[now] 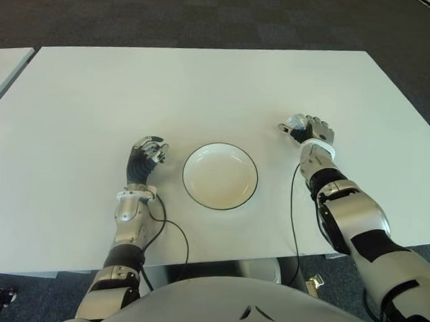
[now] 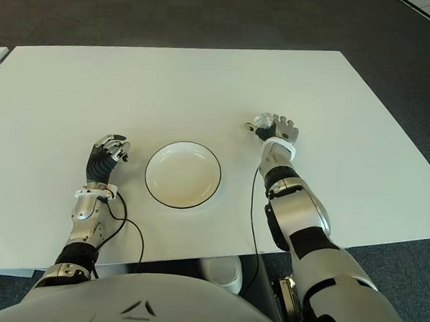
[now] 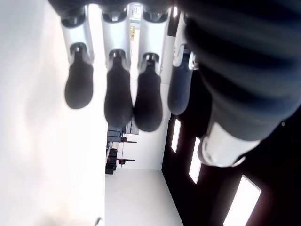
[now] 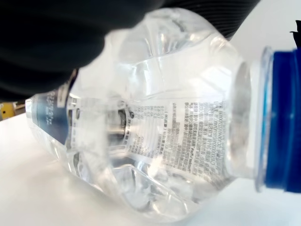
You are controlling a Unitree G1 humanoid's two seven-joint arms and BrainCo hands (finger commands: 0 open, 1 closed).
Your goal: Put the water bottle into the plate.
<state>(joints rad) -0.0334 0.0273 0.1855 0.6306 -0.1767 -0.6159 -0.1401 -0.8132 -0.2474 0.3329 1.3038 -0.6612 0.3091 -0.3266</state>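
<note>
Left hand: idle, just left of the plate; fingers loosely curled, holding nothing.
Plate: round, white, dark rim, shallow, smooth glaze; well apart from the bottle.
Table: flat matte white.
Water bottle: clear, thin, crinkled plastic, blue cap; within the open right hand, not yet grasped.
Risk: thin wall may buckle and slip; the bottle may roll off the shallow plate.
</note>
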